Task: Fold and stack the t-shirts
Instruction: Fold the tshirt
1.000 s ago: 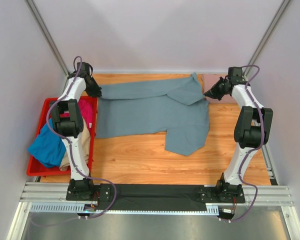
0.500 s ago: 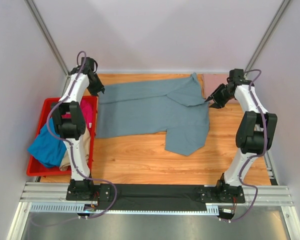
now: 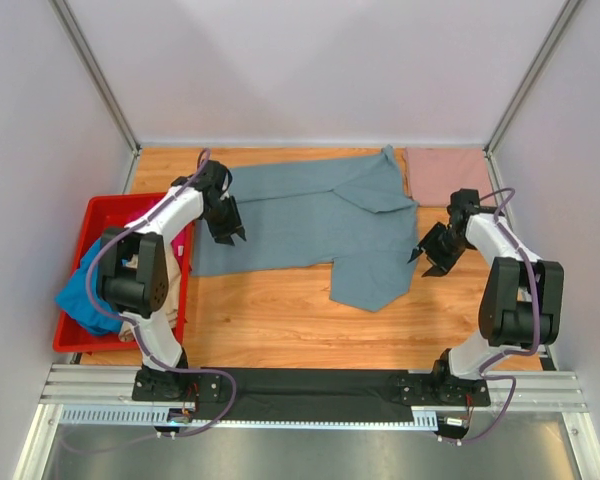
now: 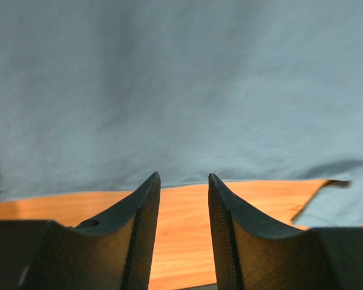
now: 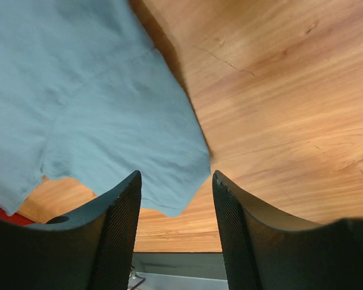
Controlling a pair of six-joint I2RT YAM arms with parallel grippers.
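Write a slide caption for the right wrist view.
Open right gripper poised over a corner of the slate grey-blue t-shirt on the wooden table.

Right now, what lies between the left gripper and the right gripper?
The slate grey-blue t-shirt, spread on the table, fills nearly the whole stretch from left gripper to right gripper, as the top external view shows.

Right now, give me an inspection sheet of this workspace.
Surface: wooden table, no spills seen.
Job's things: slate grey-blue t-shirt spread out, partly folded; dusty-pink t-shirt flat at the far right corner; bright blue t-shirt heaped in the bin.
Clutter: red bin at the left edge.
Grippers: left gripper and right gripper near the grey-blue shirt's edges, jaws open, holding nothing.
Cables: purple cables loop along both arms.
Surroundings: pale walls.
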